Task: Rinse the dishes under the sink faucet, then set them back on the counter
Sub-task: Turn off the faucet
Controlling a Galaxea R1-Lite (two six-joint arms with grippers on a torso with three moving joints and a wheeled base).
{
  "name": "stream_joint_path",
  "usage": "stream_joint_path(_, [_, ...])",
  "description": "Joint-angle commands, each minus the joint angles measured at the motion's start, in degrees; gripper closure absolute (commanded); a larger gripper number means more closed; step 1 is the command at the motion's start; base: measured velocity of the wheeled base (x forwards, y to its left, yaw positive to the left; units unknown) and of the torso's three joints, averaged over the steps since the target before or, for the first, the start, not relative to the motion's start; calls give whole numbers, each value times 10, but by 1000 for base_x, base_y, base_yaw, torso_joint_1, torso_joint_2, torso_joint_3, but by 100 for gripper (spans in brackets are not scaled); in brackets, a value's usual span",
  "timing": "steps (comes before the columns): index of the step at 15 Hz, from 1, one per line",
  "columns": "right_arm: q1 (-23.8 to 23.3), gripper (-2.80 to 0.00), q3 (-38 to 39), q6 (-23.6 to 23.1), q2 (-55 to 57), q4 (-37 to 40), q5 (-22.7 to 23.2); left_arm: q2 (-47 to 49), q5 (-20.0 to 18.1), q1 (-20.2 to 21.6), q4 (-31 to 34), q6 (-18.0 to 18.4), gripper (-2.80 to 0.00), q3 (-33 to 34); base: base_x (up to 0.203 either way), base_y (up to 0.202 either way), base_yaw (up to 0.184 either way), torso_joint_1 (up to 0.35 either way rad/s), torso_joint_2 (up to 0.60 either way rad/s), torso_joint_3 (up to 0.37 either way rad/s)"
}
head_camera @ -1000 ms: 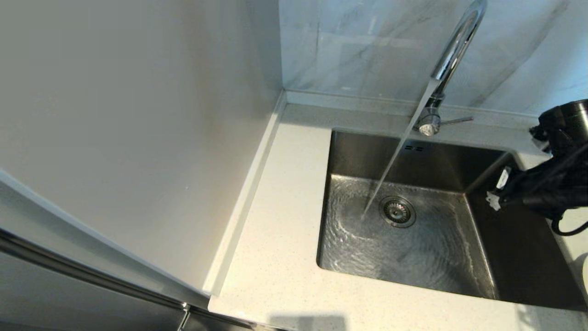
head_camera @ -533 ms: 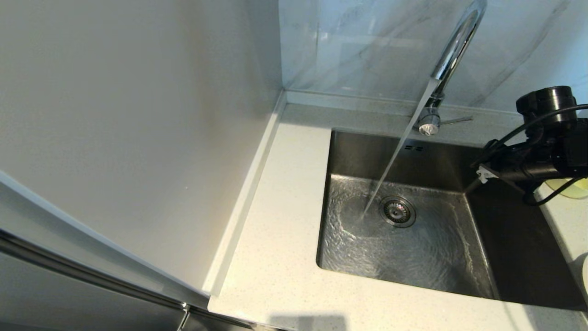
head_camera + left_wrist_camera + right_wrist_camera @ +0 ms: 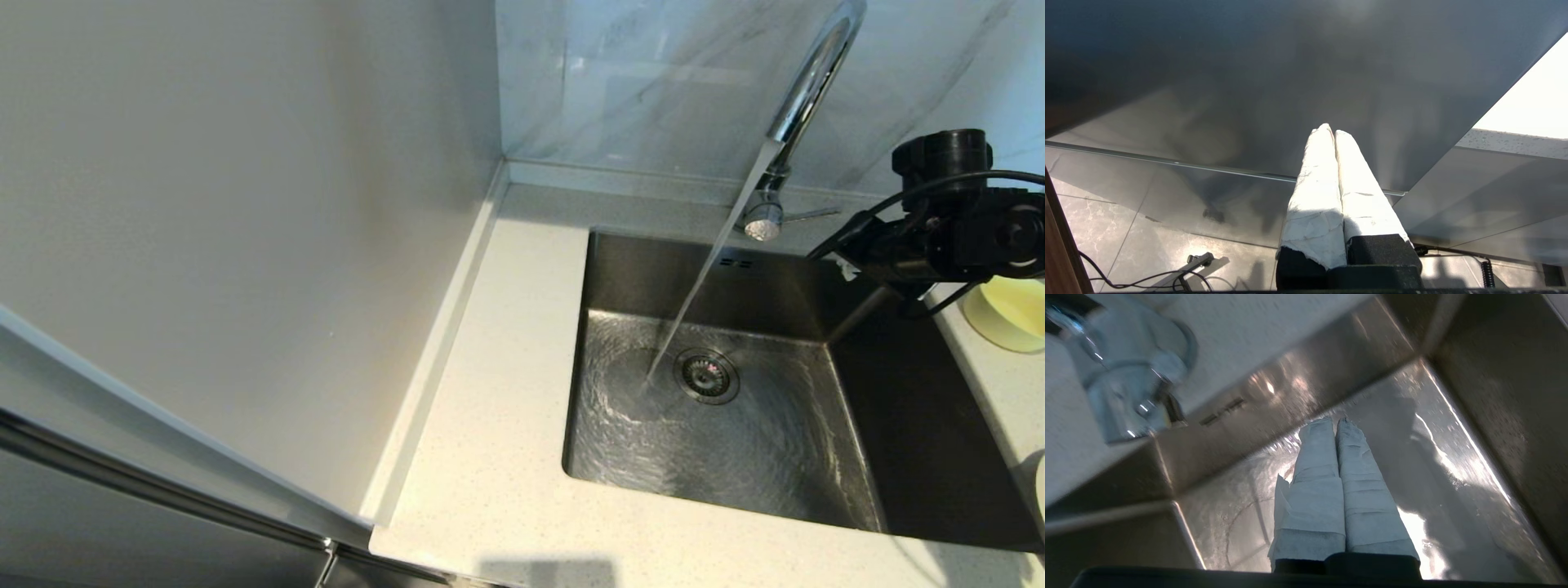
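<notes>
The chrome faucet (image 3: 804, 90) pours a slanted stream of water (image 3: 702, 278) into the steel sink (image 3: 645, 273), landing just left of the drain strainer (image 3: 707, 376). My right arm (image 3: 939, 241) hovers over the sink's back right corner, below the faucet lever (image 3: 812, 215). Its gripper (image 3: 1336, 422) is shut and holds nothing, pointing down at the wet basin floor, with the faucet base (image 3: 1126, 388) off to one side. A pale-yellow bowl (image 3: 1011, 314) sits on the counter (image 3: 490, 367) right of the sink. Plate and chopsticks are out of view. My left gripper (image 3: 1329, 130) is shut and parked low.
A tall pale panel (image 3: 245, 204) walls off the counter's left side. The grey-veined marble wall (image 3: 653, 73) stands behind the faucet. Under the left gripper there are a steel cabinet front (image 3: 1249, 81) and floor tiles with cables (image 3: 1126, 245).
My right arm has moved back from the sink's right wall toward the faucet lever, uncovering the yellow bowl on the counter. The water keeps running.
</notes>
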Motion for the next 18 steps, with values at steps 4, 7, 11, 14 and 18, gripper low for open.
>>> stream_joint_path(4, [0, 0, -55, 2, 41, 0, -1, 0, 0, 0, 0, 0, 0, 0, 0, 0, 0, 0, 0, 0])
stream_joint_path(7, [2, 0, -73, 1, 50, 0, 0, 0, 0, 0, 0, 0, 0, 0, 0, 0, 0, 0, 0, 0])
stream_joint_path(11, [5, 0, -89, 0, 47, 0, 1, 0, 0, 0, 0, 0, 0, 0, 0, 0, 0, 0, 0, 0])
stream_joint_path(14, [7, 0, -109, 2, 45, 1, 2, 0, 0, 0, 0, 0, 0, 0, 0, 0, 0, 0, 0, 0])
stream_joint_path(18, [21, 0, -114, 2, 45, 2, 3, 0, 1, 0, 0, 0, 0, 0, 0, 0, 0, 0, 0, 0])
